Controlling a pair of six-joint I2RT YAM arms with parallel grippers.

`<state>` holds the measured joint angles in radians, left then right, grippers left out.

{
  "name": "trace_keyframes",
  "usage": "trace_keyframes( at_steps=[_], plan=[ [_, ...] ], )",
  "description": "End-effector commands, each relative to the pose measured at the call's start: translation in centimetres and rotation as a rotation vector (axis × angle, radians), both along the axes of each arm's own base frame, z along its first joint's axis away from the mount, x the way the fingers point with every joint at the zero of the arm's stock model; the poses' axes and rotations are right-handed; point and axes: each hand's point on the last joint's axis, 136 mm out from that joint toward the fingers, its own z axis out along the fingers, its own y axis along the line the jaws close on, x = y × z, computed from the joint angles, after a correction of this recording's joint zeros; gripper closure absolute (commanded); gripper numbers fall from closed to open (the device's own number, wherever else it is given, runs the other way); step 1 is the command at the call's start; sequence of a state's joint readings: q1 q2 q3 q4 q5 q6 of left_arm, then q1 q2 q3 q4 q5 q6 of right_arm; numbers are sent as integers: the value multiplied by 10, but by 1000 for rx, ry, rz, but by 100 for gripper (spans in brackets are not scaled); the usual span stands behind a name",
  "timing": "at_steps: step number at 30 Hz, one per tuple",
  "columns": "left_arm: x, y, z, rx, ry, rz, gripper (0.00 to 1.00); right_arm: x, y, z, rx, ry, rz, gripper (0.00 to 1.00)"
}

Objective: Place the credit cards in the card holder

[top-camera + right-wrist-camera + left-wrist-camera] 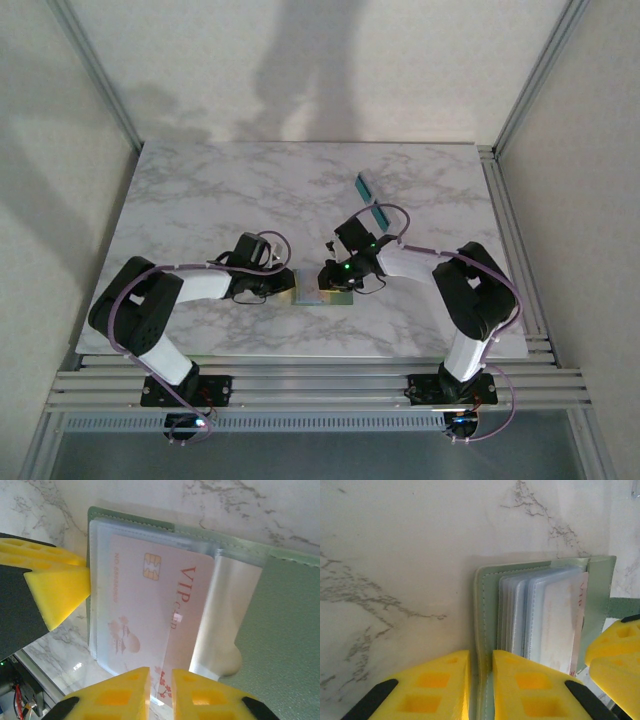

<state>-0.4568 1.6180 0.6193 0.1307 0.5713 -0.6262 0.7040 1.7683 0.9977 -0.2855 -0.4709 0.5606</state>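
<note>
Two arms meet close to the table's (200,190) near edge, with broad bare marble behind and to either side. The teal cards (377,215) lie farther back on the right, well apart from the holder (318,298). It lies open, sage green with stitched edges and a fan of clear sleeves. A pale red VIP card (150,610) with a gold chip sits mostly under one sleeve. The left gripper (481,657) is nearly closed, pinching the holder's cover edge. The right gripper (161,672) is still partly open around the card's protruding edge.
</note>
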Motion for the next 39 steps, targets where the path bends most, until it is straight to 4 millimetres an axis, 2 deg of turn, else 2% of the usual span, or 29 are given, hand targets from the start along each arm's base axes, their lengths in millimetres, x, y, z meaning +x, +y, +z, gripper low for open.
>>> trace_keyframes(
  at_steps=[1, 5, 7, 12, 17, 22, 25, 35, 39],
  plan=[
    [-23, 11, -23, 63, 88, 12, 81, 1, 8, 1, 5, 3, 30, 83],
    [-24, 8, -20, 49, 87, 6, 81, -1, 16, 0, 27, 5, 40, 84],
    [-24, 9, -21, 58, 83, 11, 81, -3, 19, 0, 36, 10, 49, 79],
    [-26, 10, -23, 59, 90, 11, 81, 2, 4, 12, 2, -49, 30, 66],
    [-27, 10, -24, 52, 91, 12, 81, 5, -7, 21, 8, -61, 10, 62],
    [-27, 11, -25, 54, 87, 14, 81, 9, -18, 10, -19, -44, -23, 62],
    [-27, 8, -23, 40, 90, 7, 81, 8, -16, -1, -13, -16, -31, 61],
    [-26, 5, -23, 39, 76, 9, 81, 5, -2, -18, -26, 17, -6, 79],
    [-27, 2, -23, 39, 78, 2, 81, 4, 6, -15, -6, 8, 9, 86]
  ],
)
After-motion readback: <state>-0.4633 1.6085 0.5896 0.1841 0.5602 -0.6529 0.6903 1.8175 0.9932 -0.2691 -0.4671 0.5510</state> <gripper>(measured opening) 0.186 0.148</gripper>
